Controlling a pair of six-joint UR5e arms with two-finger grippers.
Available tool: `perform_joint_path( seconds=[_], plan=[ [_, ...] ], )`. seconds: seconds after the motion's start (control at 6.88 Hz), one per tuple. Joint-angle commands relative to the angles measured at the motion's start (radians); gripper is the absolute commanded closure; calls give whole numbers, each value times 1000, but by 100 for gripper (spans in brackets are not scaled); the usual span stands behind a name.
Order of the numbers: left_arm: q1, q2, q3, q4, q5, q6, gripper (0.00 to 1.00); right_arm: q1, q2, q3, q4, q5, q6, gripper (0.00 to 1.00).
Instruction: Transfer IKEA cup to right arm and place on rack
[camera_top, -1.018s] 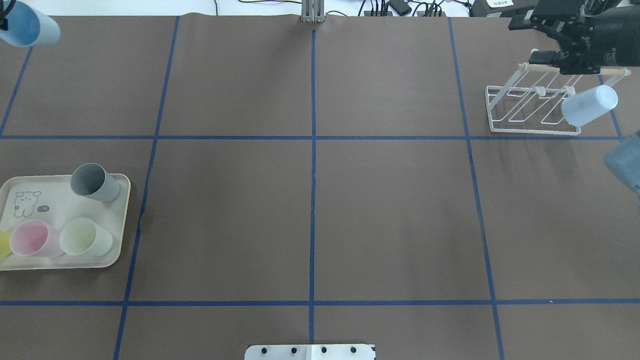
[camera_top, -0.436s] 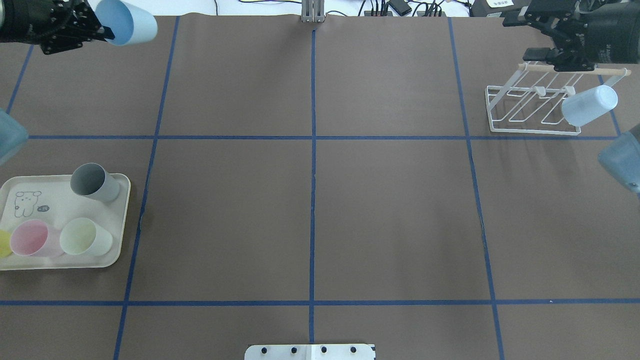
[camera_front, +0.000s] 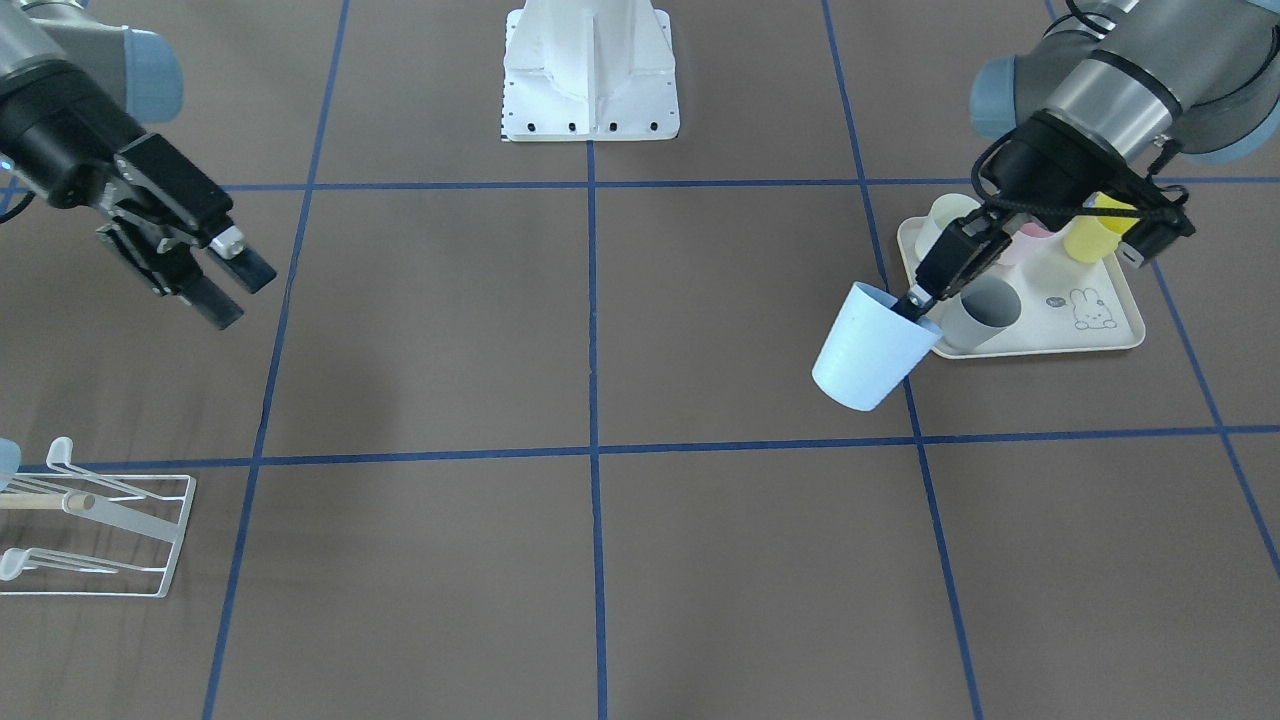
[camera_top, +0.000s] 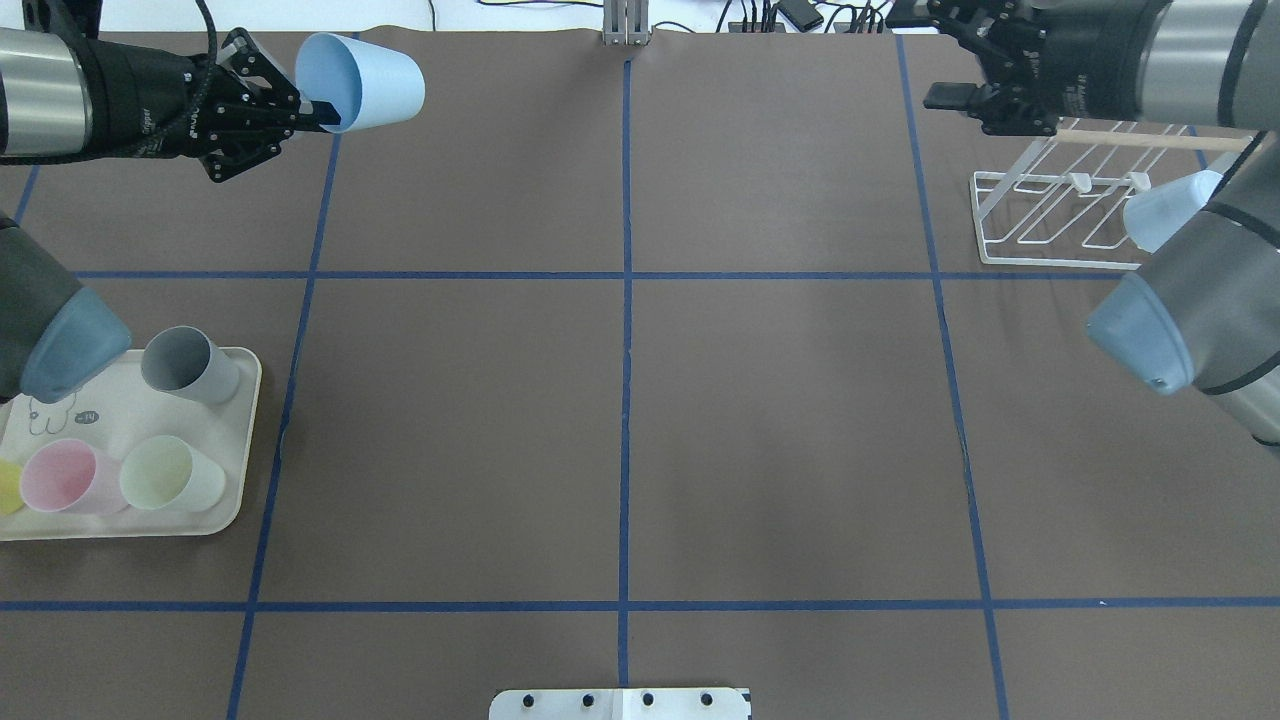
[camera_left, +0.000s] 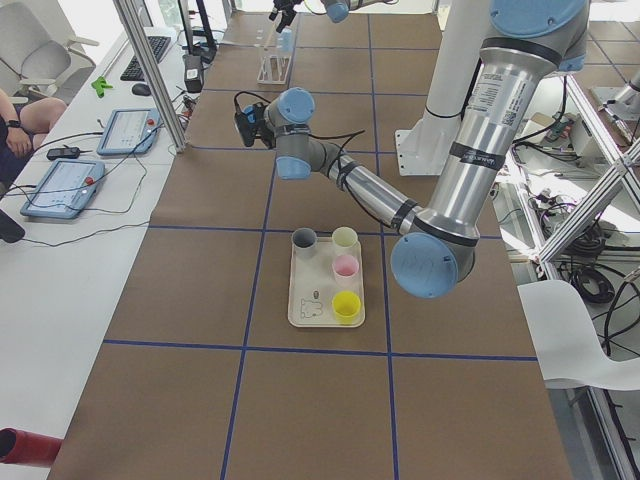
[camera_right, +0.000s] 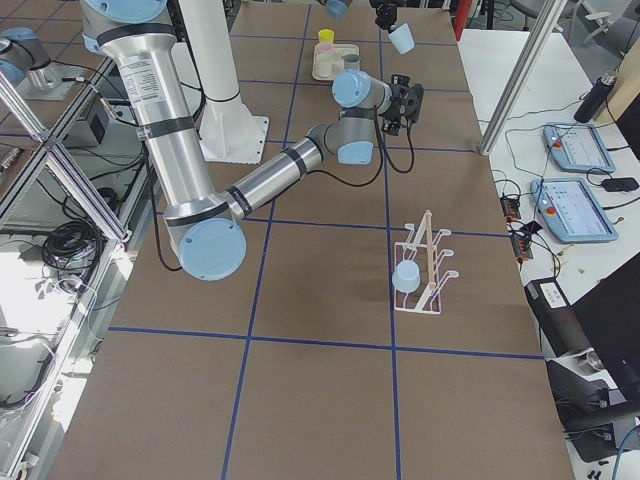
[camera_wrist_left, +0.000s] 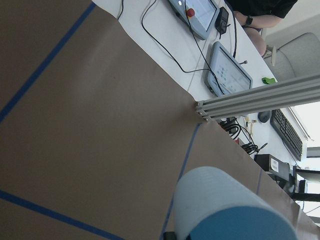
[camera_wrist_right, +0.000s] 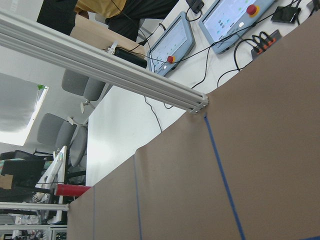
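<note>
My left gripper (camera_top: 322, 112) is shut on the rim of a light blue IKEA cup (camera_top: 362, 80) and holds it on its side above the far left of the table. In the front view the cup (camera_front: 873, 350) hangs below the gripper (camera_front: 915, 303). It fills the bottom of the left wrist view (camera_wrist_left: 230, 210). My right gripper (camera_top: 925, 55) is open and empty, in the air just left of the white wire rack (camera_top: 1060, 220). It also shows in the front view (camera_front: 232, 287). The rack (camera_front: 110, 530) has a wooden dowel.
Another light blue cup (camera_top: 1165, 215) hangs on the rack's right end. A cream tray (camera_top: 232, 498) at the near left holds a grey cup (camera_top: 185, 365), a pink cup (camera_top: 62, 478), a green cup (camera_top: 170, 475) and a yellow one. My right arm's elbow (camera_top: 1180, 320) overhangs the right edge.
My left gripper has carried the blue cup to the right, toward the table's middle. My right gripper has moved left, away from above the rack, and stays open.
</note>
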Motion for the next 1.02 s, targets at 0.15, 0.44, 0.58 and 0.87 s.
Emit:
perform_joint_path(
  seconds=[0.15, 0.44, 0.58, 0.87],
  plan=[
    [76, 5, 89, -330, 119, -194, 100, -249, 51, -10, 139, -356, 132, 0],
    [118, -2, 229, -680, 218, -345, 100, -355, 100, -11, 139, -501, 135, 0],
    [171, -12, 234, -744, 290, -429, 100, -370, 108, -11, 139, -518, 135, 0],
    [299, -85, 237, -752, 441, -470, 100, -378, 117, -16, 136, -523, 135, 0]
  ],
)
